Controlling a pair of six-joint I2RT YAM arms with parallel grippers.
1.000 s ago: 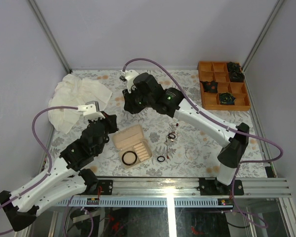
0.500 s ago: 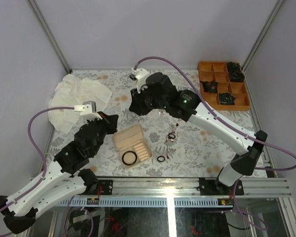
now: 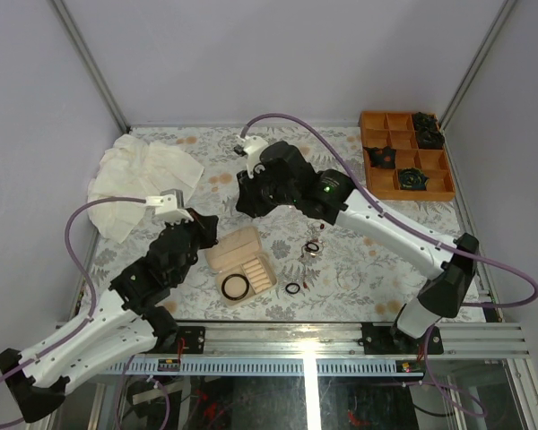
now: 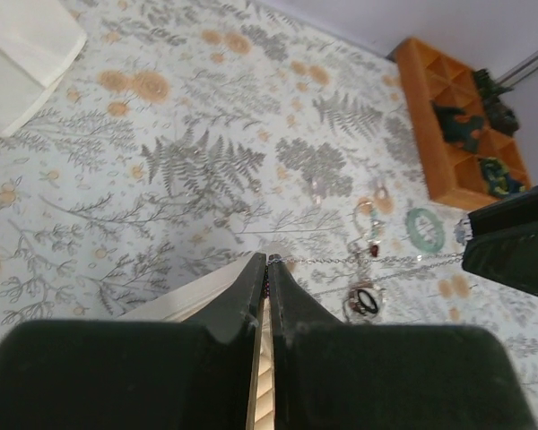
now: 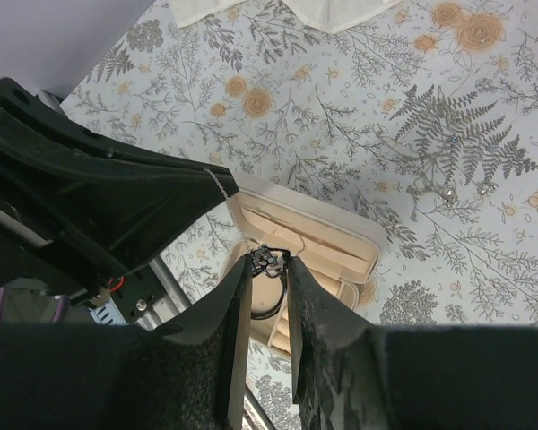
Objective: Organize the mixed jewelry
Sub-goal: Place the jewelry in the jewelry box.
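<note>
My left gripper [image 3: 205, 223] [image 4: 267, 261] is shut on a thin silvery chain [image 4: 341, 261]. The chain stretches right toward my right gripper [image 3: 245, 204]. In the right wrist view that gripper [image 5: 269, 261] is shut on a small dark tangled piece [image 5: 270, 260], held above the open beige jewelry box [image 5: 341, 240]. A black ring [image 3: 235, 287] lies in the box [image 3: 247, 255]. The loose mixed jewelry [image 3: 312, 247] sits right of the box: black rings [image 4: 366, 302], a teal bracelet [image 4: 424, 228], red bits. Another black ring [image 3: 292, 288] lies on the cloth near the front.
An orange compartment tray [image 3: 435, 190] with dark rosette items stands at the back right. A crumpled white cloth [image 3: 139, 175] lies at the back left. Silvery pieces [image 5: 439, 179] rest on the floral table cover. The two grippers hang close together over the box's far-left corner.
My right gripper has shifted a little to the right with its dark piece. The left arm has shifted slightly; both grips are unchanged.
</note>
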